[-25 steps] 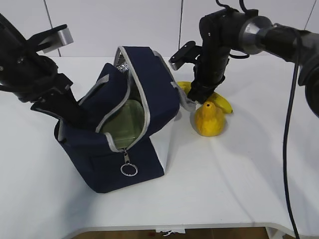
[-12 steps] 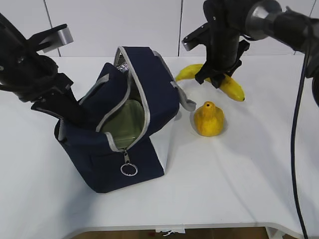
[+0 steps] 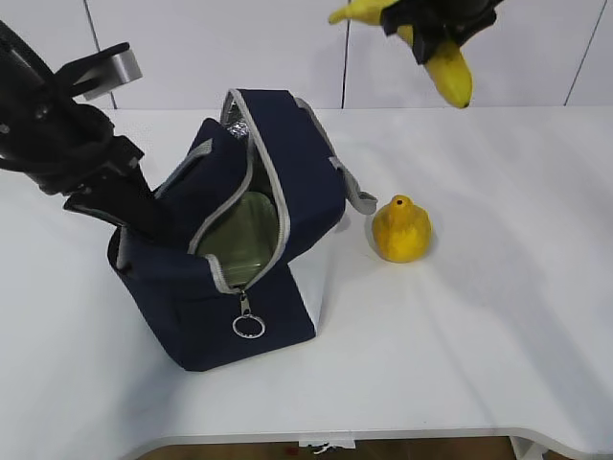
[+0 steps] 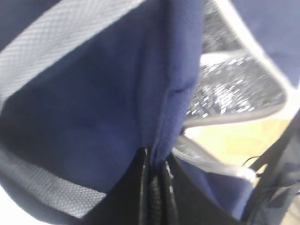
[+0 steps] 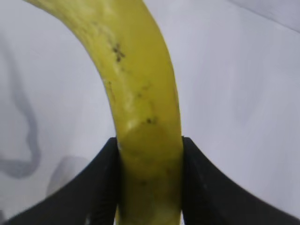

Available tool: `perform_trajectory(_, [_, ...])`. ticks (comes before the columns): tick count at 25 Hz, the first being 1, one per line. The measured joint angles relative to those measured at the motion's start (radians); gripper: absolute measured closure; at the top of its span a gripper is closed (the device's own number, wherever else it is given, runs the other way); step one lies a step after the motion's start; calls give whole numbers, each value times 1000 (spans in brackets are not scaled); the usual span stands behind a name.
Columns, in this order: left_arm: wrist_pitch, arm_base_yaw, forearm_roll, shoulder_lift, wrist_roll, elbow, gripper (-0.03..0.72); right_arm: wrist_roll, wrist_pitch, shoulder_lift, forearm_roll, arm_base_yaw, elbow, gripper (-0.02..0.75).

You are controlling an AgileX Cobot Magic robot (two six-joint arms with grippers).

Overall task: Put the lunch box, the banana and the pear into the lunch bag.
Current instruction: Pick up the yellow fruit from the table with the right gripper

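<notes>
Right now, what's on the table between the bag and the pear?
Only the bag's grey handle loop; otherwise bare white table between the bag and the pear, exterior view.

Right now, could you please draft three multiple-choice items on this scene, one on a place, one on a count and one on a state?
1. Where is the banana?
A. On the table beside the pear
B. In the air, clamped in the right gripper
C. Inside the lunch bag

2. How many pieces of fruit rest on the table?
A. None
B. One
C. Two

3. In what state is the lunch bag?
A. Zipped shut
B. Lying flat and folded
C. Unzipped, its edge pinched by the left gripper

Answers: 1 B, the black fingers press both sides of the banana above the table. 2 B, only the pear sits there. 3 C, the green-lidded lunch box shows through the opening.
</notes>
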Motion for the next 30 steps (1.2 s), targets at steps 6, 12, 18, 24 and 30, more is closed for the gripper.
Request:
perform_trajectory(6, [-2,0,-53,0,0,0,684,25,4,-203,161,0,81,469])
perform_trajectory(12, [-26,0,-120,-11,0,0,684,30,10,-347,361,0,218,469])
perform_trajectory(18, [-122,0,-235,-41,0,0,684,32,11,-364,641,0,307,469])
perform_trajectory(24, [-227,0,-337,-62,0,0,684,32,11,-335,771,0,324,469])
perform_trajectory(30, [-245,0,-357,-62,0,0,684,32,6,-268,873,0,326,469])
